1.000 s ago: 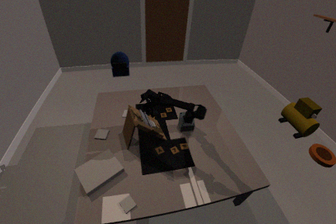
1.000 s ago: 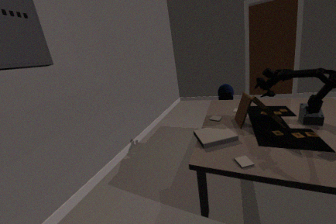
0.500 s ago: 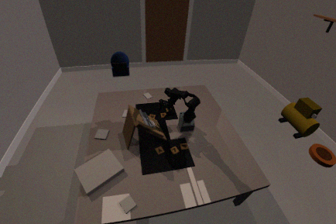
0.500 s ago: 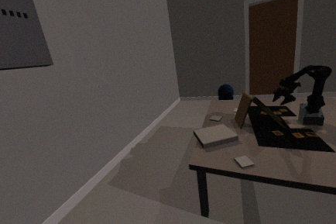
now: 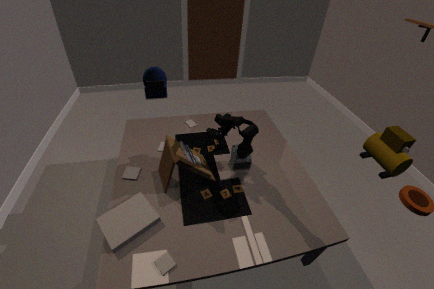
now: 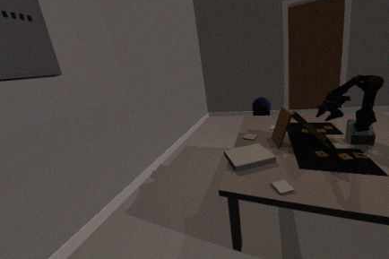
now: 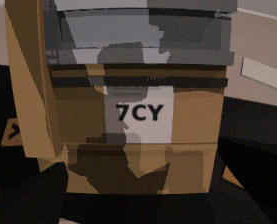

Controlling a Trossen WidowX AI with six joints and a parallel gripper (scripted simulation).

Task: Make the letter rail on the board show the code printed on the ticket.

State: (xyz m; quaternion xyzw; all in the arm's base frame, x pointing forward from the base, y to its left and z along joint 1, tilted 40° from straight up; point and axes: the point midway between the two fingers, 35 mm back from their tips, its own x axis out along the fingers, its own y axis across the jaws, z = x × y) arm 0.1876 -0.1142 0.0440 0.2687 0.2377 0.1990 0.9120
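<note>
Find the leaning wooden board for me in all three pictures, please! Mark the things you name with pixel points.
Top: the board (image 5: 197,167) (image 6: 314,132) (image 7: 196,117) is near the middle, left of the robot arm.
Exterior: right of the middle, its edge toward us.
Wrist: big, in the middle, the 7CY ticket (image 7: 161,127) facing us.
Shared landmark: the black mat (image 5: 192,213) (image 6: 309,161) (image 7: 254,120) under it.
</note>
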